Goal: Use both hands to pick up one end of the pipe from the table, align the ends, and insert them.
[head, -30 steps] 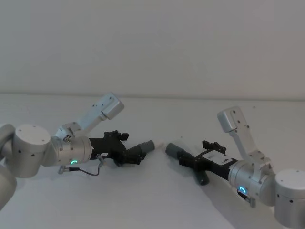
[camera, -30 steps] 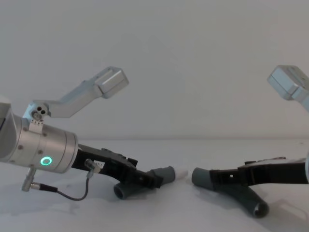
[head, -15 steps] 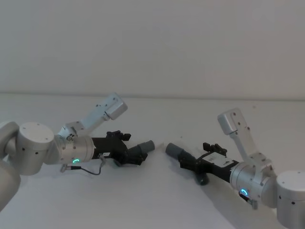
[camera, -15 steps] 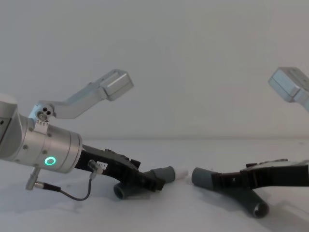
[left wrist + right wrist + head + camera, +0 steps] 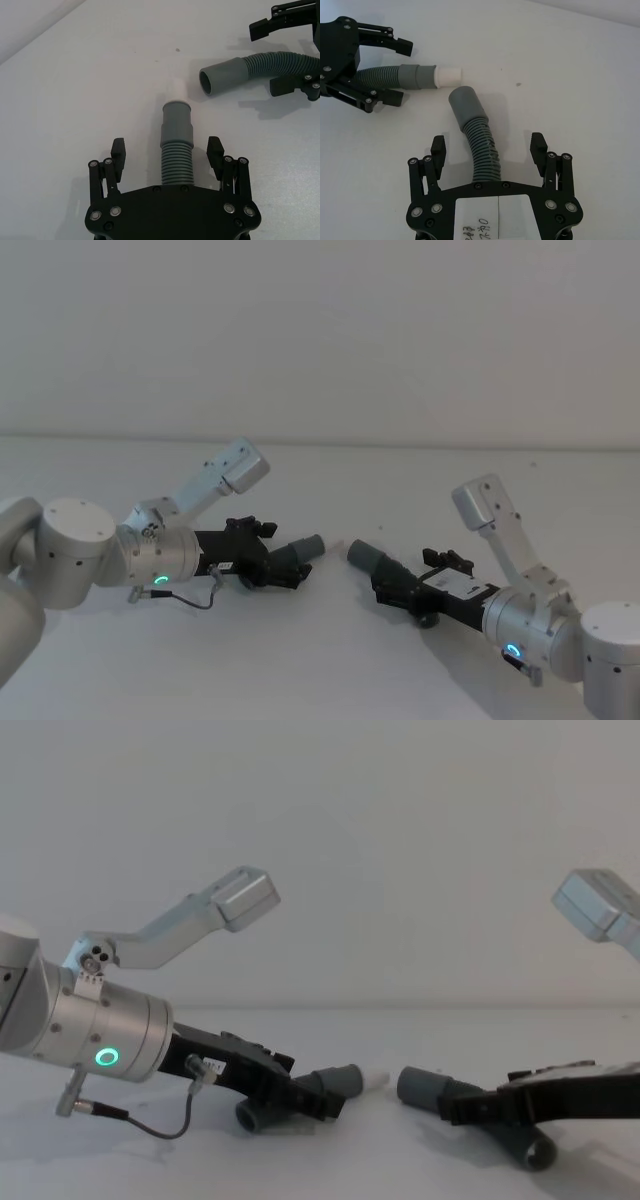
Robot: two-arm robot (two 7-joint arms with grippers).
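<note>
The dark grey ribbed hose piece (image 5: 303, 547) lies on the plain white table (image 5: 320, 660), its white plug tip (image 5: 449, 76) facing, but apart from, the smooth grey collar mouth (image 5: 220, 80) of the second curved grey hose piece (image 5: 480, 136), which is angled off that line. The black two-finger left gripper (image 5: 166, 146) and right gripper (image 5: 488, 143) each straddle their own piece's ribs, spread wide, gripping nothing.

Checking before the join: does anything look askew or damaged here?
No damage. The white plug tip of one dark grey corrugated hose piece points past the other piece's smooth grey collar mouth, not in line. The black left gripper and right gripper straddle their pieces, open.
</note>
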